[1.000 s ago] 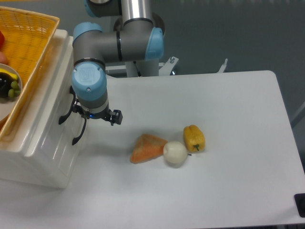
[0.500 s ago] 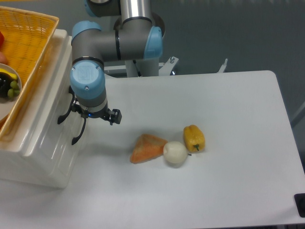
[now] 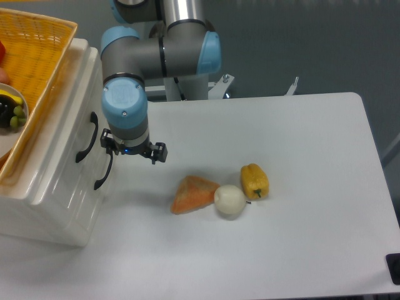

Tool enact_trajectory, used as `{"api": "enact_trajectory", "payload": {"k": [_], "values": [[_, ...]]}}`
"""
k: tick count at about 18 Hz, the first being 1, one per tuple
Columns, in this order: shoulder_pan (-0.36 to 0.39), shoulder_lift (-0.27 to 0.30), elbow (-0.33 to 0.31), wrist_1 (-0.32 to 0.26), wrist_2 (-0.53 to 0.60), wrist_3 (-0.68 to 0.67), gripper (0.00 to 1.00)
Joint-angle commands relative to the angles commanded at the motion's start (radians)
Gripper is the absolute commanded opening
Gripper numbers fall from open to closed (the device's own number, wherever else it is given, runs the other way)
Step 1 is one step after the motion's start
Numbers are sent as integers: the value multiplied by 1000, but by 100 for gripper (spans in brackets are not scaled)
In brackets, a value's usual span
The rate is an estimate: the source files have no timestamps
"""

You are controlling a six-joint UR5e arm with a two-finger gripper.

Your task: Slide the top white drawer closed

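Observation:
The small white cabinet [image 3: 62, 206] stands at the table's left edge, its front facing right. The top white drawer [image 3: 74, 122] looks flush with the cabinet front, and its black curved handle [image 3: 87, 136] is fully in view. The lower drawer's black handle [image 3: 104, 171] sits just below it. My gripper [image 3: 129, 151] hangs under the blue-capped wrist, just right of the two handles and apart from them. Its fingers are in view below the wrist, and they are open. It holds nothing that I can see.
An orange woven basket [image 3: 37, 47] with a plate of fruit sits on top of the cabinet. On the table to the right lie an orange wedge [image 3: 194, 194], a white ball-like item [image 3: 229, 200] and a yellow pepper [image 3: 254, 180]. The arm's base stands at the back.
The wrist and gripper have moved right, away from the cabinet front. The top drawer's handle, partly covered before, now shows in full.

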Motion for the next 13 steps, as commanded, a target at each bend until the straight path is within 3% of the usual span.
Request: {"api": "enact_trajectory", "payload": {"k": [3, 8, 13], "values": [[72, 2, -9, -5, 49, 127, 100], [242, 43, -2, -6, 49, 308, 100], [362, 66, 12, 1, 48, 494, 100]]}}
